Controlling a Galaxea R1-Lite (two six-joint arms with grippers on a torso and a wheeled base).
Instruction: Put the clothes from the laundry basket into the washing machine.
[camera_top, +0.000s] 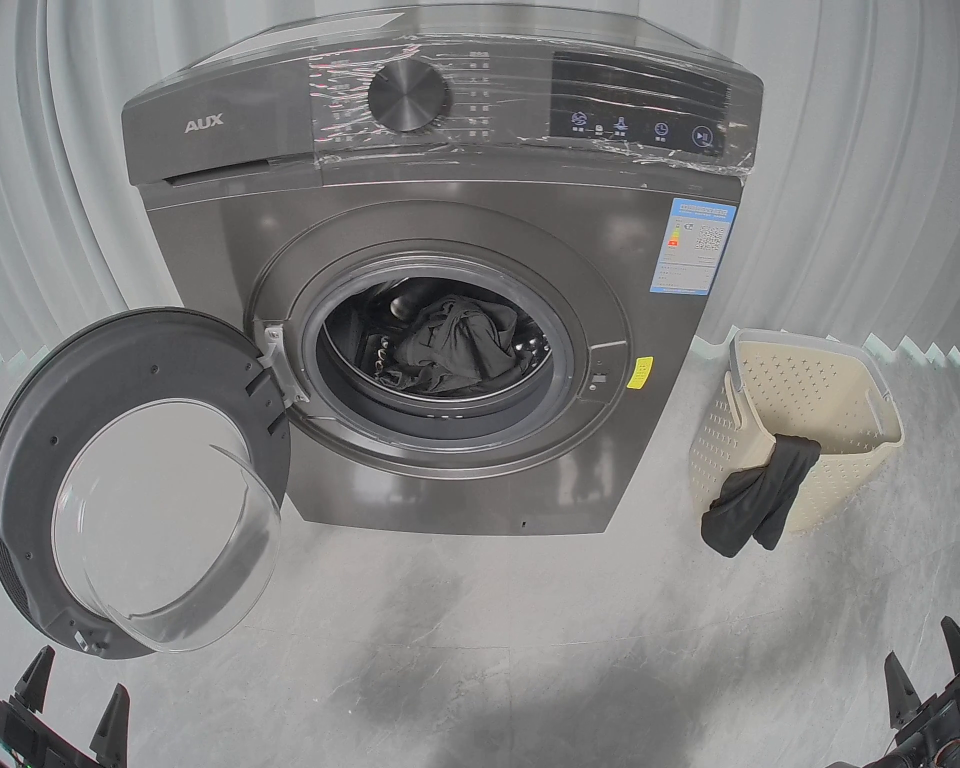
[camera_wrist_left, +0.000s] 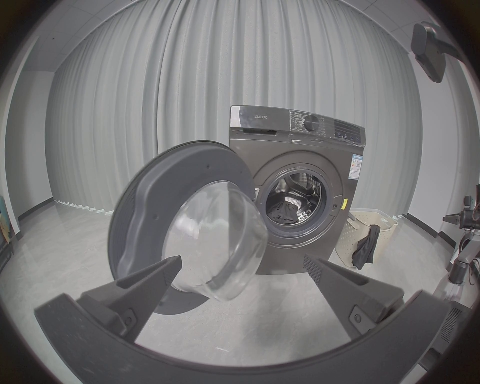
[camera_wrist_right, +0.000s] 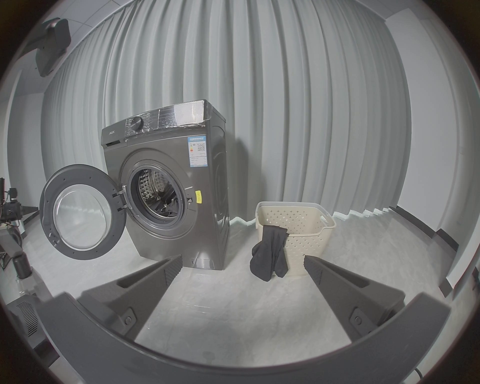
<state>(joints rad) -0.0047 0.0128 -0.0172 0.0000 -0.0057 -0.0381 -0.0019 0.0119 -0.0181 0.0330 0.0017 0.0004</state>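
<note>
You have the grey metal front-loading washing machine (camera_top: 220, 240) straight ahead on the pale marbled floor (camera_top: 500, 620); its round grey door with the clear bowl-shaped window (camera_top: 130, 360) is swung wide open to your left, leaving the drum mouth uncovered. One crumpled dark garment (camera_top: 455, 345) lies inside the drum, low and towards the front; on the machine's right side, near it, stands the cream perforated plastic laundry basket (camera_top: 830, 400), upright on the floor. A second dark cloth (camera_top: 760, 495) is draped over the basket's near rim; one end is tucked inside, the rest hangs down the outer wall. Your left gripper (camera_top: 82, 672) sits low at the left, on the near side of the open door, its fingers spread apart and holding nothing; your right gripper (camera_top: 920, 645) sits low at the right, on the near side of the basket and well apart from it, fingers likewise spread and empty. A pale pleated curtain (camera_top: 850, 200) hangs behind the machine.
</note>
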